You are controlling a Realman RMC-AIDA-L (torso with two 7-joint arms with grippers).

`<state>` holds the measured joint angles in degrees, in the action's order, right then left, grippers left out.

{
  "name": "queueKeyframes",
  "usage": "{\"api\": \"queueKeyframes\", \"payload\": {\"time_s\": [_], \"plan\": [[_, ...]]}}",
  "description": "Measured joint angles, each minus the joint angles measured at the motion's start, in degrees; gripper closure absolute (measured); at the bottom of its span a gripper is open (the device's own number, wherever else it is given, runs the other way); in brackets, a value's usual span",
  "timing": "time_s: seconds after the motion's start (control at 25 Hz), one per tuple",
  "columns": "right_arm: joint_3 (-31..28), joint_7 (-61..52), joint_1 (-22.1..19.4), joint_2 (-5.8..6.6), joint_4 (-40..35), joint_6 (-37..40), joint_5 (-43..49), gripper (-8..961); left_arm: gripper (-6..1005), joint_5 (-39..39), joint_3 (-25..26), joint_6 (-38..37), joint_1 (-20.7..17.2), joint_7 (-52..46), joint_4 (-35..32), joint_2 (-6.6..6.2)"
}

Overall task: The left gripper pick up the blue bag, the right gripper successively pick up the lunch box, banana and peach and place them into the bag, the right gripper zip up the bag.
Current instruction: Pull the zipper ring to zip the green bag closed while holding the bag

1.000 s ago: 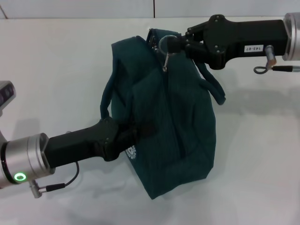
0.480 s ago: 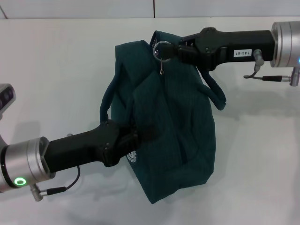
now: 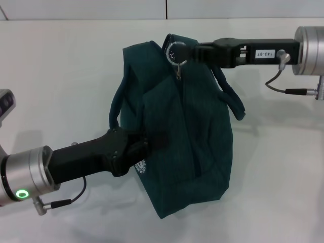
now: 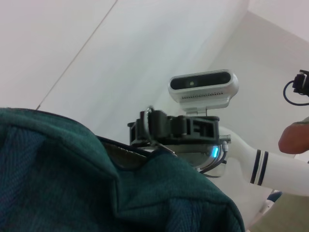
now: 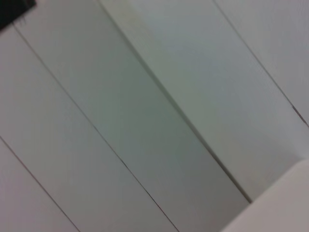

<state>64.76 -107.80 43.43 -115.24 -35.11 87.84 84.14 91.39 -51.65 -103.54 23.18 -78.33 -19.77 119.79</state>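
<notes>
The blue bag (image 3: pixel 197 131) is dark teal and stands on the white table, its zip line running down the middle. My left gripper (image 3: pixel 149 143) comes in from the lower left and is shut on the bag's near side fabric. My right gripper (image 3: pixel 188 50) reaches in level from the right at the bag's top end, shut on the metal ring of the zip pull (image 3: pixel 174 52). The left wrist view shows the bag's cloth (image 4: pixel 72 179) close up, with the right gripper (image 4: pixel 159 129) and ring just beyond it. The lunch box, banana and peach are out of view.
The bag's two carry straps hang loose, one on the left (image 3: pixel 115 109) and one on the right (image 3: pixel 230 98). White table (image 3: pixel 283 167) surrounds the bag. The right wrist camera (image 4: pixel 203 86) shows in the left wrist view. The right wrist view holds only pale panels.
My right arm has turned at the wrist and now lies level, still at the zip ring. The bag's top has shifted slightly. The left arm has barely moved.
</notes>
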Motion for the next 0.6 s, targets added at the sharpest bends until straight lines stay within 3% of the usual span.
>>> {"api": "queueKeyframes", "payload": {"time_s": [0.6], "plan": [[-1.5,-3.0,-0.4,0.26,3.3,-0.2,-3.0,949,945,0.6,-4.5,1.0,0.2,2.5,0.2,0.00]]}}
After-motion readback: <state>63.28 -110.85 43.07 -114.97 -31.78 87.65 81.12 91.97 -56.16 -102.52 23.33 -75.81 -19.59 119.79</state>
